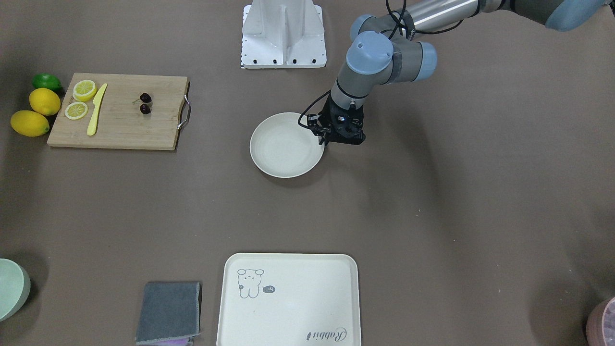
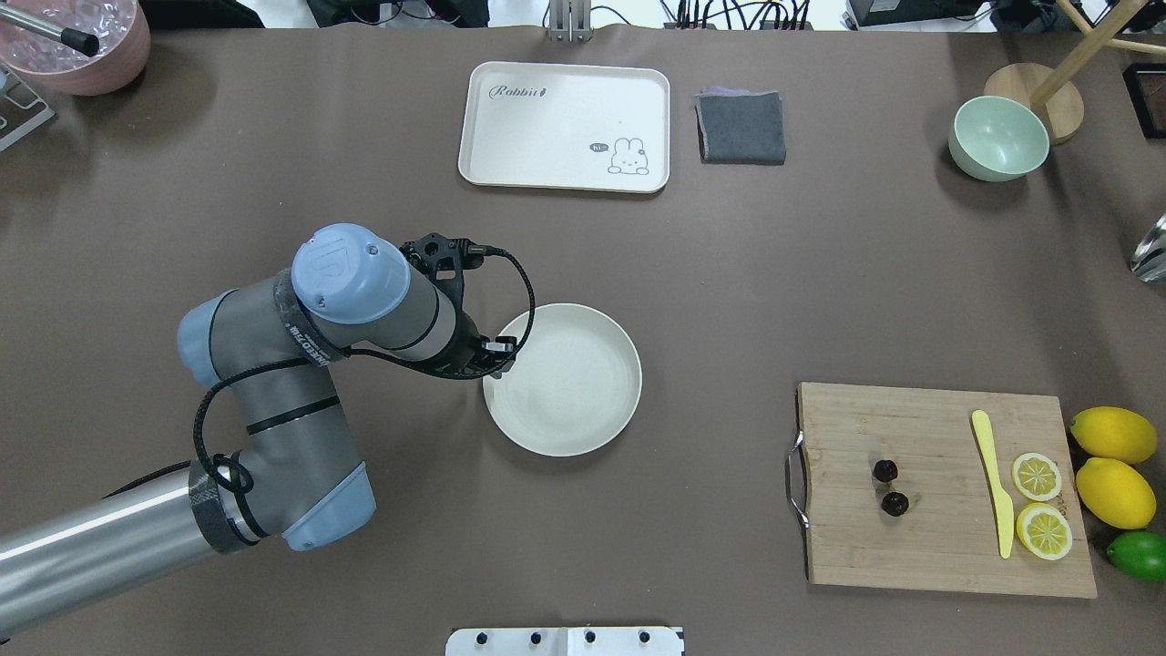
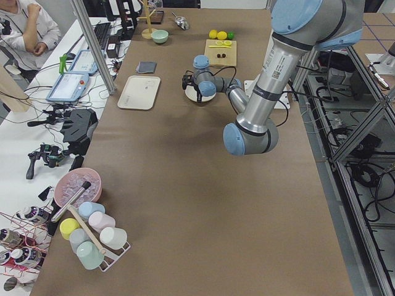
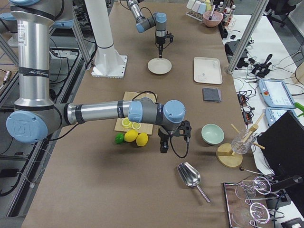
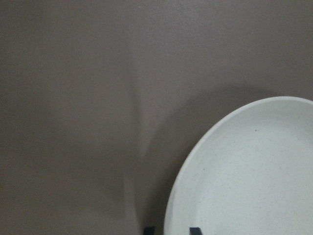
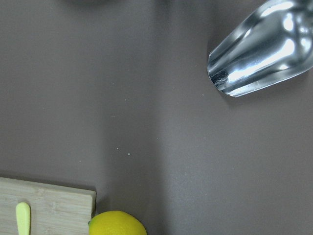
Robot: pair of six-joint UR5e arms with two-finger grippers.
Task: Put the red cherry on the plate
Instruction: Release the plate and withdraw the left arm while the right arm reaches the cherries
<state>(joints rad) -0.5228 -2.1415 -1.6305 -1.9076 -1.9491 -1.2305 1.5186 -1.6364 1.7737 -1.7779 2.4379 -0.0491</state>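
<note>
near the lemons [image 4: 142,139], only the right-end view shows the right hand [image 4: 163,149].

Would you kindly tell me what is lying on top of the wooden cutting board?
A pair of dark red cherries, a yellow plastic knife and two lemon slices. Neither arm covers the rectangular wooden board, so nothing is hidden.

"Rabbit" and "hi" on the cream tray [image 2: 565,118]; "UR" on the left arm's blue cap [image 2: 351,273].
</note>
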